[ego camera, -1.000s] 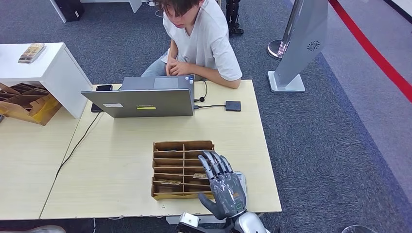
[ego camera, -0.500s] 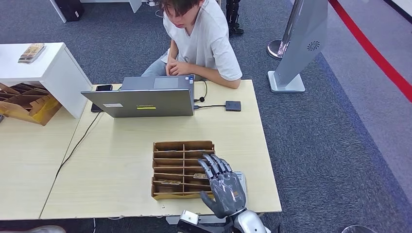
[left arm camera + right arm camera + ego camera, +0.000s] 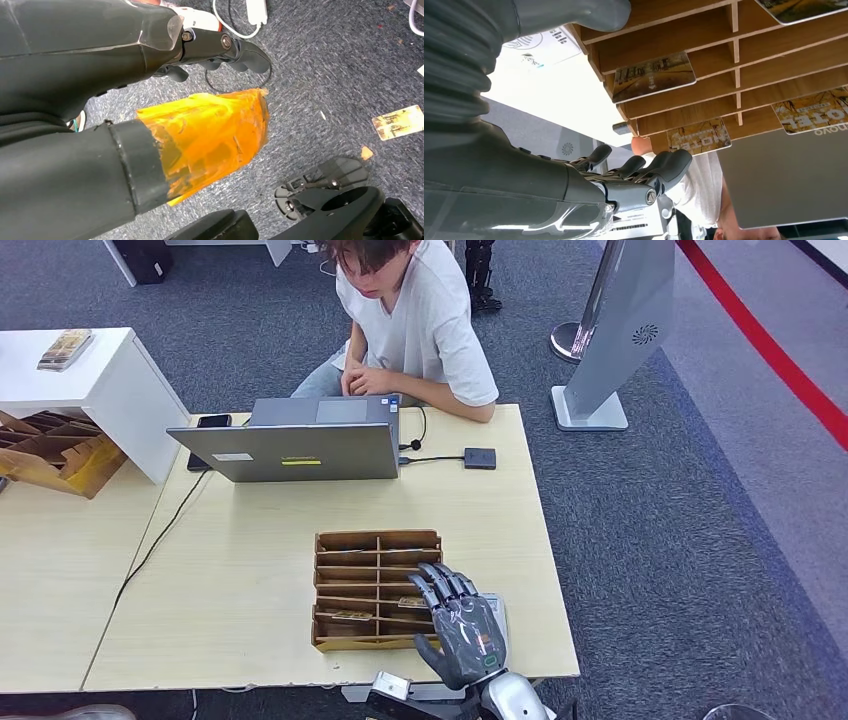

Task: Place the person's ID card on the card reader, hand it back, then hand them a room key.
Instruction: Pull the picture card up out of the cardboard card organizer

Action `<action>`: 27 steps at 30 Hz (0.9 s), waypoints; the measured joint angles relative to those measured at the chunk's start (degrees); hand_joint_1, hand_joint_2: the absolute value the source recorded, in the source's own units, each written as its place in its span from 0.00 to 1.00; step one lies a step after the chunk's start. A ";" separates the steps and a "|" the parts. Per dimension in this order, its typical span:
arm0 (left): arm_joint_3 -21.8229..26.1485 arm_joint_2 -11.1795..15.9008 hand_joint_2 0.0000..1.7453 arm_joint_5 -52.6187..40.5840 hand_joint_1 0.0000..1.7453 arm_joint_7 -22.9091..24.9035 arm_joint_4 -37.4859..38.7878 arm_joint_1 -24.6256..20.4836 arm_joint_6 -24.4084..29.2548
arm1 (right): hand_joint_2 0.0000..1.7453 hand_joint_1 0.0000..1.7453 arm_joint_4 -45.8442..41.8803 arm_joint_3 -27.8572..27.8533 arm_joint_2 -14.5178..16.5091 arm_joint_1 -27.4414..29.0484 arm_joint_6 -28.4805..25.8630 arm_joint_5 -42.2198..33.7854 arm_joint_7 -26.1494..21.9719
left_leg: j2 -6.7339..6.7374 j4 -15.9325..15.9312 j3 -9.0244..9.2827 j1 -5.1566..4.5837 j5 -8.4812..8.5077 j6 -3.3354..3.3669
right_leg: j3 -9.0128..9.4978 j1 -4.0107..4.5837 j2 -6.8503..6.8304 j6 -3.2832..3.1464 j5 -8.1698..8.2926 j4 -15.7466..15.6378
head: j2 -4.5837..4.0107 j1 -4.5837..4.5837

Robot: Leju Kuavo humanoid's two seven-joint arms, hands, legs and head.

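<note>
My right hand (image 3: 462,628) hovers palm down over the right end of the wooden card tray (image 3: 372,540), fingers apart and holding nothing. Patterned room key cards (image 3: 412,602) lie in the tray's slots, and one key card (image 3: 654,75) sits close ahead of the fingertips (image 3: 674,165). A white device (image 3: 497,602) with printed marks (image 3: 531,47) lies beside the tray, partly under the hand. A small black box (image 3: 480,458) is cabled to the laptop. The person (image 3: 415,320) sits behind the table with both hands together. My left hand (image 3: 220,47) hangs over the floor, fingers loosely bent, holding nothing.
A grey laptop (image 3: 300,445) stands at the back of the table (image 3: 250,570), with a phone (image 3: 213,421) behind it. A white cabinet (image 3: 110,390) is at the left, a grey kiosk stand (image 3: 620,330) at the right. A card (image 3: 399,122) lies on the carpet.
My right hand has sunk a little lower, still spread over the tray. The person and the things on the table have not moved.
</note>
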 joint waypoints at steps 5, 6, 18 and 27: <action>-0.13 0.00 0.00 -0.02 0.00 0.00 0.00 -0.13 -0.09 | 1.00 0.29 0.35 0.00 0.00 -0.06 0.11 -0.09 0.02 | 0.00 0.00 0.00 0.00 0.00 0.00 | 0.00 0.00 0.00 0.00 0.00 0.00 | 0.00 0.00; -0.21 0.00 0.00 -0.03 0.00 0.00 0.00 -0.17 -0.12 | 1.00 0.30 0.49 0.00 0.00 -0.08 0.16 -0.13 0.05 | 0.00 0.00 0.00 0.00 0.00 0.00 | 0.00 0.00 0.00 0.00 0.00 0.00 | 0.00 0.00; -0.33 0.00 0.00 -0.15 0.00 0.00 0.00 -0.22 -0.24 | 1.00 0.37 0.76 0.00 0.02 -0.12 0.28 -0.58 0.51 | 0.00 0.00 0.00 0.00 0.00 0.00 | 0.00 0.00 0.00 0.00 0.00 0.00 | 0.00 0.00; -0.35 0.00 0.00 -0.19 0.00 0.01 0.00 -0.23 -0.37 | 1.00 0.45 0.82 0.00 0.08 -0.17 0.32 -0.68 0.51 | 0.00 0.00 0.00 0.00 0.00 0.00 | 0.00 0.00 0.00 0.00 0.00 0.00 | 0.00 0.00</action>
